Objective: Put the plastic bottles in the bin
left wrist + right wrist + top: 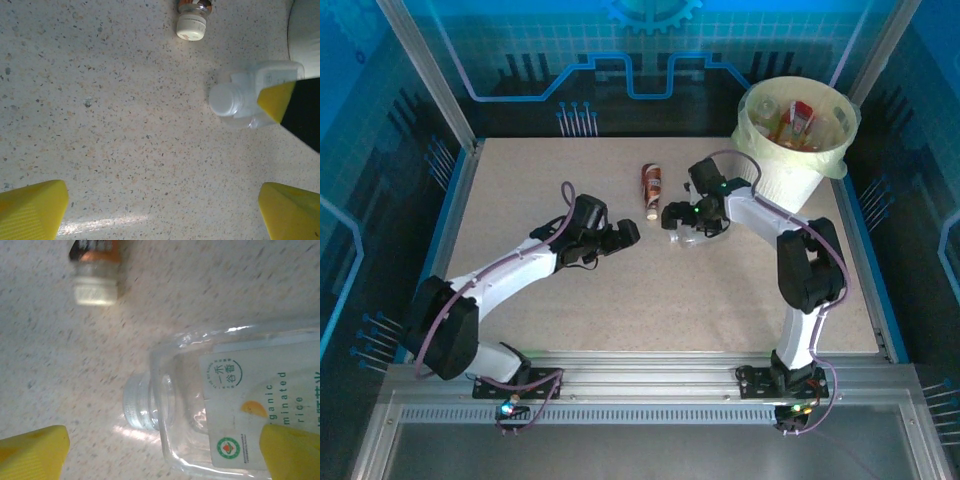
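A clear plastic bottle [225,405] with a white label and clear cap lies on its side on the speckled table. My right gripper [162,450] hangs over it, open, jaws straddling its neck and shoulder without closing. The same clear bottle [245,97] appears in the left wrist view with one of the right gripper's yellow fingers [277,100] on it. A brown-labelled bottle [651,187] with a pale cap lies just beyond. My left gripper [625,235] is open over bare table, left of both bottles. The bin [790,180] stands at the far right with bottles [800,118] inside.
The table [570,330] is framed by a blue raised edge [450,215] and patterned blue walls. The bin sits in the back right corner, close behind the right arm's elbow [805,265]. Both arm bases are bolted to the rail [640,375] at the near edge.
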